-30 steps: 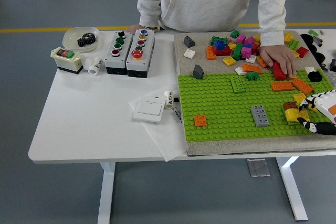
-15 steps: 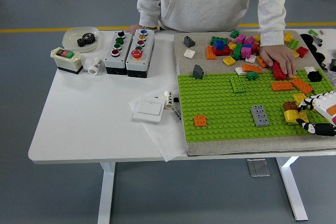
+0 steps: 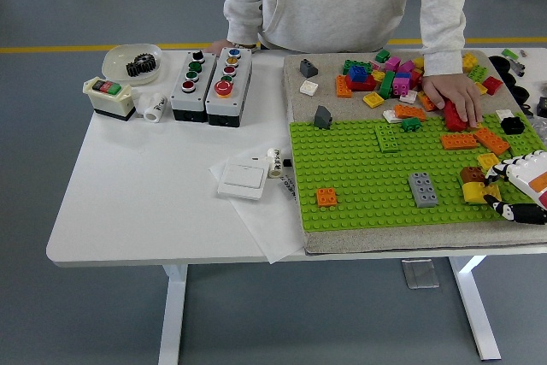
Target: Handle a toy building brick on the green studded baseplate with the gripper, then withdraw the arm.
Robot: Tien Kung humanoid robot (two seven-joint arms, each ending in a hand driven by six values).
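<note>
The green studded baseplate [image 3: 367, 168] lies on a beige mat at the table's right. A yellow brick [image 3: 479, 191] with a brown brick [image 3: 471, 174] beside it stands near the plate's right edge. My right hand [image 3: 493, 188] reaches in from the right edge, its fingers [image 3: 510, 166] spread above the yellow brick and its thumb below; it grips nothing. An orange brick [image 3: 326, 197], a grey brick [image 3: 422, 188] and a green flat plate [image 3: 387, 137] also sit on the baseplate. A person's hand [image 3: 451, 91] rests on a red brick [image 3: 452, 117]. My left arm is out of view.
A pile of loose bricks [image 3: 382, 75] lies on the mat behind the baseplate. Two button boxes [image 3: 211, 84], a switch box [image 3: 108, 96], a bowl with a gear [image 3: 132, 62], a white wall switch [image 3: 244, 179] and a paper sheet occupy the table's left half.
My right hand has moved slightly down, staying at the yellow brick. The bricks and the person's hand have stayed in place.
</note>
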